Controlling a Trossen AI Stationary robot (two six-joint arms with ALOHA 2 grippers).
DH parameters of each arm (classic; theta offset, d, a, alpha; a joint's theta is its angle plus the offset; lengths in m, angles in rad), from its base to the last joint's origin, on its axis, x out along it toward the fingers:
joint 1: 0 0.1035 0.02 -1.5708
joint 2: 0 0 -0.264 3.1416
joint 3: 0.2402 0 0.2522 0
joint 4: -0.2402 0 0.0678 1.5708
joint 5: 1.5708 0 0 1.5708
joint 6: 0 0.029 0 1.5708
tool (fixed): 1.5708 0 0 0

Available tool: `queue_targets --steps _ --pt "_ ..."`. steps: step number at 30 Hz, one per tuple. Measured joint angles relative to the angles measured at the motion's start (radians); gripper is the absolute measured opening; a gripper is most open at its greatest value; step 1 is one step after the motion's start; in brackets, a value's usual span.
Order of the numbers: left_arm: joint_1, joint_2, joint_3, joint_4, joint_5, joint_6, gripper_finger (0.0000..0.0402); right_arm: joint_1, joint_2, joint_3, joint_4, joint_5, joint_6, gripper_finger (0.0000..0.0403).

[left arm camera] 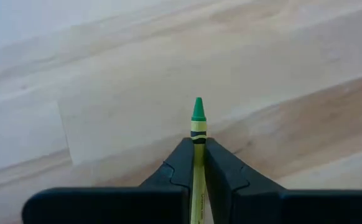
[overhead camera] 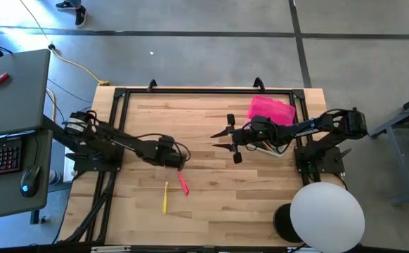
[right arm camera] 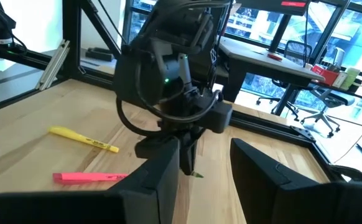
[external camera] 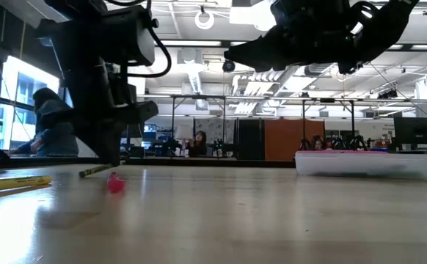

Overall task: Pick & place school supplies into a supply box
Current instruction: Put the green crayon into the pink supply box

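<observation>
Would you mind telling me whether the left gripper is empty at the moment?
No, the left wrist view shows the left gripper closed on a green-tipped crayon that sticks out between its fingers.

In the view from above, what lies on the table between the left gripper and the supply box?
In the high view, only bare wood lies there; the open right gripper hangs above that stretch. The left gripper holds a green-tipped crayon; the supply box stands farther right.

Open-plan lab: desks, office chairs, exposed ceiling ducts.
</observation>
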Motion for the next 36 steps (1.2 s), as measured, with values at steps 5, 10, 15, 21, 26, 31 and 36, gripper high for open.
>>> queue_targets --steps 5,10,15,21,26,31,36 --pt "0.011 0.000 0.000 0.010 -0.030 0.010 0.0060 0.000 0.000 0.000 0.000 0.000 0.000 0.0123" --pt "0.009 -0.001 0.000 0.047 -0.044 0.035 0.0060 0.000 0.000 0.000 -0.009 -0.020 0.011 0.0123" --pt "0.009 -0.002 0.001 0.102 -0.054 0.077 0.0060 -0.005 0.009 0.000 -0.076 -0.042 0.110 0.0123" --pt "0.009 -0.003 0.001 0.259 -0.102 0.201 0.0060 -0.022 0.033 0.000 -0.085 -0.074 0.236 0.0123" --pt "0.009 -0.021 0.004 0.472 -0.153 0.396 0.0060 -0.005 0.077 0.000 -0.142 -0.083 0.409 0.0123" --pt "0.009 -0.031 0.004 0.744 -0.167 0.626 0.0060 0.021 0.122 0.000 -0.141 0.009 0.453 0.0123" --pt "0.009 -0.037 0.005 1.022 -0.158 0.840 0.0060 0.029 0.142 0.000 -0.121 -0.009 0.447 0.0123"
